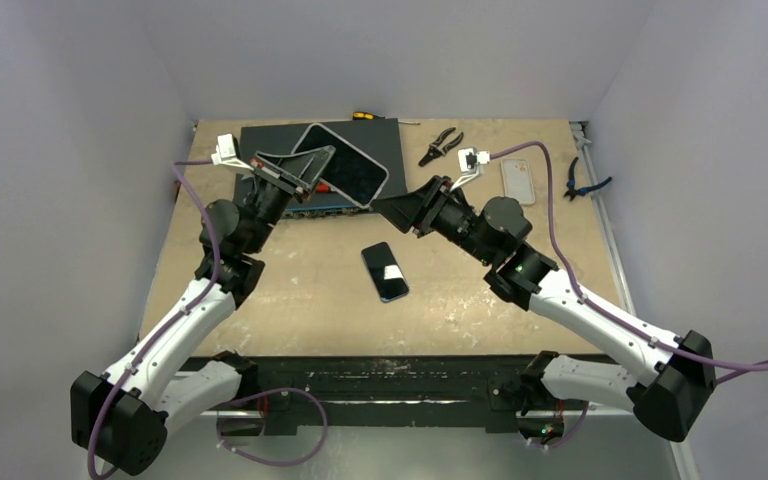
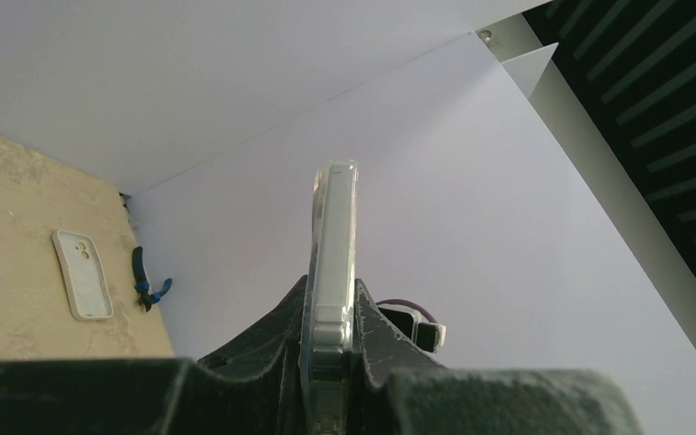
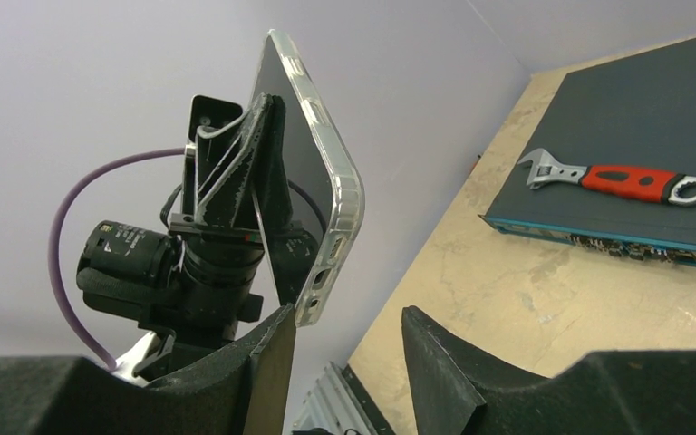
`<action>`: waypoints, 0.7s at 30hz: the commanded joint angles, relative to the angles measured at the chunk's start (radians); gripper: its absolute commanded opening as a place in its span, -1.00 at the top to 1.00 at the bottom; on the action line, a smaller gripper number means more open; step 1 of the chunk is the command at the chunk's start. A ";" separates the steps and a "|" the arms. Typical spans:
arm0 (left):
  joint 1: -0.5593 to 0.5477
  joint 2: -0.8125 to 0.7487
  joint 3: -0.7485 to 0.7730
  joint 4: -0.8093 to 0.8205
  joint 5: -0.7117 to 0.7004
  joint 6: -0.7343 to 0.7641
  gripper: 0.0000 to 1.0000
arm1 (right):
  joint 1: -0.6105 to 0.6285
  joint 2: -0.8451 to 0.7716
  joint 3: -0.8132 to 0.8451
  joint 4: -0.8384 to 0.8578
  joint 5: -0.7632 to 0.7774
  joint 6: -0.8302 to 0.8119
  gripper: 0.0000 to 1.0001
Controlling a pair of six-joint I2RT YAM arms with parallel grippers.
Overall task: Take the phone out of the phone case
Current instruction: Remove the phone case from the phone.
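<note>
My left gripper (image 1: 318, 170) is shut on a phone in a clear phone case (image 1: 345, 165) and holds it up above the back of the table, dark screen facing up. The left wrist view shows the phone case (image 2: 331, 236) edge-on between the left gripper's (image 2: 331, 290) fingers. My right gripper (image 1: 378, 207) sits at the phone's lower right corner. In the right wrist view its jaws (image 3: 347, 317) stand open, and the bottom corner of the phone case (image 3: 322, 181) is right at the tip of the left finger (image 3: 276, 340), not between the jaws.
A dark flat box (image 1: 270, 135) lies at the back with a red-handled wrench (image 3: 616, 178) on it. A second black phone (image 1: 385, 271) lies mid-table. A white case (image 1: 518, 181), pliers (image 1: 442, 145), blue-handled cutters (image 1: 585, 185) and a screwdriver (image 1: 365, 116) lie at the back right.
</note>
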 commanded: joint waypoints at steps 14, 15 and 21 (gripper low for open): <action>-0.036 -0.064 0.040 0.120 -0.008 -0.031 1.00 | 0.004 0.050 0.035 -0.029 0.031 0.029 0.12; -0.039 -0.063 0.043 0.120 -0.007 -0.031 1.00 | 0.004 0.054 0.037 -0.034 0.030 0.032 0.12; -0.050 -0.065 0.058 0.123 0.001 -0.041 1.00 | 0.003 0.076 0.051 -0.054 0.038 0.051 0.13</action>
